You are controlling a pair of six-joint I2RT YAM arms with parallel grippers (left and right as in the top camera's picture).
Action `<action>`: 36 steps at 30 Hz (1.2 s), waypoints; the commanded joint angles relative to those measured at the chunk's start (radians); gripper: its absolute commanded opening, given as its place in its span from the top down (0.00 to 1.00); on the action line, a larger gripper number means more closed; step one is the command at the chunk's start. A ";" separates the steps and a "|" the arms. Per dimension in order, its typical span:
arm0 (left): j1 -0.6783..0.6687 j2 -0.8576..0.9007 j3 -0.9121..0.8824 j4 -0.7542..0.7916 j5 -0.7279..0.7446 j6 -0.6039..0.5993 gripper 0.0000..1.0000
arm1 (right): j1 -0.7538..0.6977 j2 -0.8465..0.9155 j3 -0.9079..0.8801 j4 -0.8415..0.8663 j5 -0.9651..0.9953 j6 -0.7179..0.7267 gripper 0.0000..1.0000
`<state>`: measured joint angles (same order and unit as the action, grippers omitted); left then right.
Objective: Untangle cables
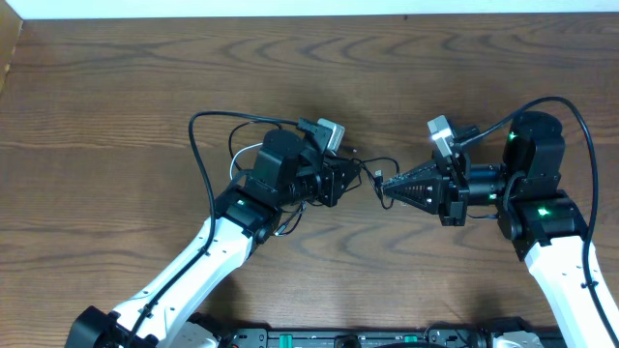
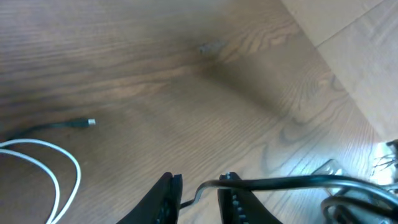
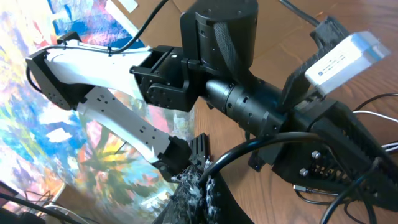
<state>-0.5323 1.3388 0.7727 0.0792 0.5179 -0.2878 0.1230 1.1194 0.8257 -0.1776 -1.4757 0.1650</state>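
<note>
A thin black cable [image 1: 373, 165] spans the short gap between my two grippers at mid-table. My left gripper [image 1: 350, 179] is open. In the left wrist view the black cable [image 2: 280, 182] bends down between the fingers [image 2: 231, 186] of the left gripper [image 2: 199, 182] and lies over the right one. My right gripper [image 1: 384, 184] points left and is shut on the same cable. In the right wrist view the black cable [image 3: 261, 146] arcs out of the closed right gripper [image 3: 204, 180]. A white cable [image 2: 67, 163] loops on the wood at lower left, and a black plug end [image 2: 83, 124] lies beside it.
The left arm's black wrist [image 3: 217, 43] and white link [image 3: 118, 118] fill the right wrist view. Thick black robot wires [image 1: 198, 145] arc over both arms. The table's far edge [image 1: 309, 16] runs along the top. A pale surface [image 2: 354, 37] lies beyond the table corner.
</note>
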 commanded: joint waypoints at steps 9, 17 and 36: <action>-0.002 0.000 0.003 0.061 -0.006 -0.059 0.39 | 0.003 -0.001 0.012 0.015 -0.028 0.062 0.99; -0.002 0.000 0.003 0.095 -0.005 -0.084 0.39 | 0.008 -0.001 0.012 0.145 -0.079 0.180 0.99; -0.064 0.000 0.003 0.140 -0.006 -0.092 0.52 | 0.023 -0.001 0.012 0.179 -0.079 0.206 0.99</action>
<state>-0.5945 1.3388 0.7727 0.2111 0.5175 -0.3779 0.1398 1.1194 0.8257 -0.0021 -1.5345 0.3599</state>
